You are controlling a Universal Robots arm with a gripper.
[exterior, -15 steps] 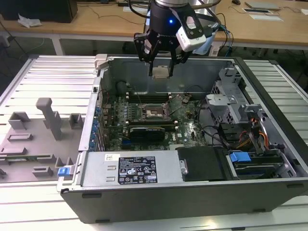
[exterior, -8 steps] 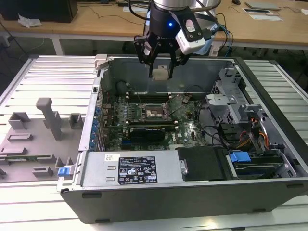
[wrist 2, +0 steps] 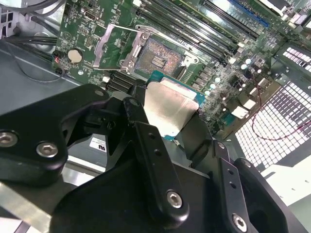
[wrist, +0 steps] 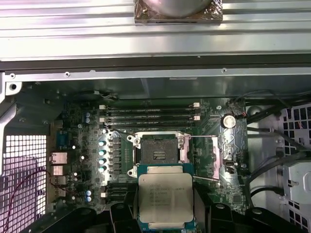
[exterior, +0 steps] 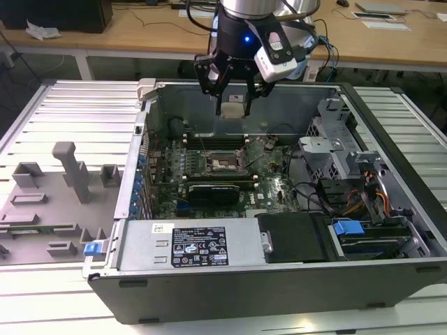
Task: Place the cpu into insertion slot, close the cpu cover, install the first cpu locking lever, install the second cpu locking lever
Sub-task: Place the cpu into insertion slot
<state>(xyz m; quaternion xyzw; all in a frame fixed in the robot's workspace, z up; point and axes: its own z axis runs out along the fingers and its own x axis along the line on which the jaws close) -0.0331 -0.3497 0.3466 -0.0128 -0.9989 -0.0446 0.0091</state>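
The pincer (exterior: 234, 103) was clenched on the cpu (exterior: 234, 109), its black fingers (wrist 2: 141, 121) pressed against two opposite edges of the chip. In the exterior view it hung over the open computer case (exterior: 230, 293), near the case's far wall and clearly above the motherboard (exterior: 272, 185), so the cpu was held in the air, touching nothing but the fingers. In both wrist views the cpu (wrist: 165, 199) faced the camera with its dull silver top, a thin green border around it, and the pincer (wrist: 165, 209) gripped it from either side.

Beyond the chip lay the insertion slot (wrist: 158, 151), bare, with its field of contacts exposed. The cpu cover (wrist 2: 99, 51) stood flipped open beside the slot, a thin metal frame with an open centre, hinged at one edge of the slot.

Farther out on the board, a row of long memory slots (wrist: 150, 114) ran just past the insertion slot, and a long black finned card (exterior: 213, 188) lay on its near side in the exterior view. The case rested on a slatted metal surface (exterior: 70, 105), with grey fixture blocks (exterior: 70, 167) at the exterior view's left.
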